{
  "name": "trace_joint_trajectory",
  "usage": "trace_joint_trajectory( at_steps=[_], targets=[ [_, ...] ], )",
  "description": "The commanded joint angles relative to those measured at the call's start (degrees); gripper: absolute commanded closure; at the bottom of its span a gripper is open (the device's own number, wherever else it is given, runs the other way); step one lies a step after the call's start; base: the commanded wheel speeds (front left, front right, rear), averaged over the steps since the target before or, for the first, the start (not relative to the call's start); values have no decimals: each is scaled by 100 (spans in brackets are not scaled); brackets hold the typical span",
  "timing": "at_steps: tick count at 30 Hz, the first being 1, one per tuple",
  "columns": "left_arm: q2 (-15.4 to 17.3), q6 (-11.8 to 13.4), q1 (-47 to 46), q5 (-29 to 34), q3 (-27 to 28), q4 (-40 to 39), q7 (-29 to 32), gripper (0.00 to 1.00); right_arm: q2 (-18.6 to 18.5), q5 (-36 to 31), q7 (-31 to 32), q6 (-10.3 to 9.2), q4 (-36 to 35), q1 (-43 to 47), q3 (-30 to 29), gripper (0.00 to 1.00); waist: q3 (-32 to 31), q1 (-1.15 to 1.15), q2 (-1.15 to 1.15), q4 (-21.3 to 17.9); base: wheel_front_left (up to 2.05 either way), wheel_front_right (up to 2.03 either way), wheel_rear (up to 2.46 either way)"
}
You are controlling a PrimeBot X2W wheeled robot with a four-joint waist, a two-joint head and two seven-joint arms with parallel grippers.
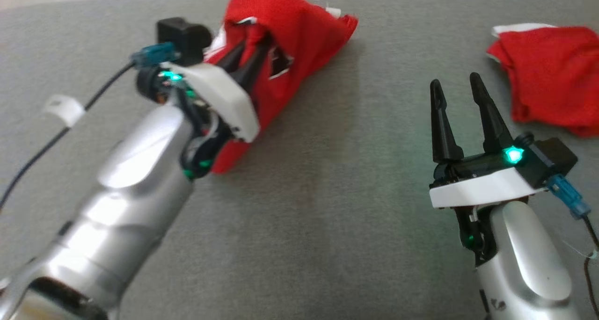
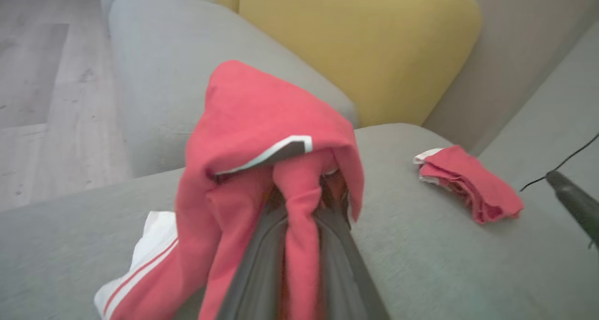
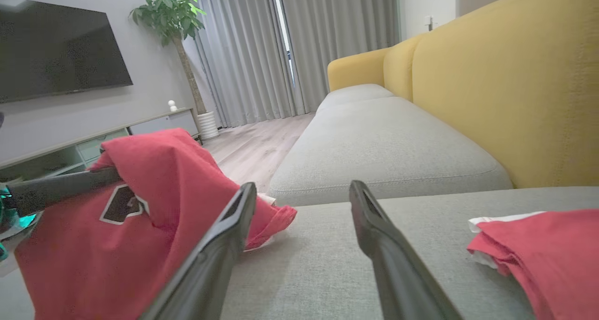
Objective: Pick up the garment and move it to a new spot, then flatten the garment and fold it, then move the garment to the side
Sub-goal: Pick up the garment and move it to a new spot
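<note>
Garment: red garment (image 1: 299, 34) with white trim and a dark badge, bunched and draped over the left gripper's fingers. It sits toward the far edge of the grey seat cushion (image 1: 327, 193), on the robot's left. Its lower folds seem to trail on the cushion.
Left gripper: left gripper (image 1: 257, 48) has its fingers close together, clamped on a fold of the red cloth. In the left wrist view the fold runs up between the fingers.
Right gripper: right gripper (image 1: 456, 80) has its fingers spread apart with nothing between them. It is over bare cushion toward the near right, well apart from the garment.
Other cloth: a second red piece (image 1: 547, 76) lies in a folded pile near the cushion's right edge, untouched by either gripper.
Done: the pick-up looks made, since the garment is gripped and mostly raised off the seat.
Step in hand: judged to be carrying the garment to a new spot. One arm does the work while the other waits.
Left to do: setting it down, spreading it flat, folding it and shifting it aside. None of these shows yet, as the cloth is crumpled.
Progress: early, roughly the first stage of three.
</note>
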Motion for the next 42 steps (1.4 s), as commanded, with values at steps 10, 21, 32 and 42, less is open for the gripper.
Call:
trace_joint_trajectory(
  at_steps=[10,21,32,42],
  targets=[
    [-678,181,-700,163,-4,-5,-381,0,16,229,-62,-5,-286,-161,180,0,208,1,0,-540,0,0,0],
    [101,583,-116,644,183,531,-1747,0,16,-69,-63,-5,-237,45,-263,0,-123,1,0,76,0,0,0],
    [564,1250,1782,878,707,-471,-2173,0,16,-367,-63,-5,-163,531,-793,0,-536,1,0,794,0,0,0],
    [41,1262,3396,1426,1774,-1399,-2177,0,16,-428,-63,-5,117,696,-748,0,-671,1,0,983,0,0,0]
  ],
)
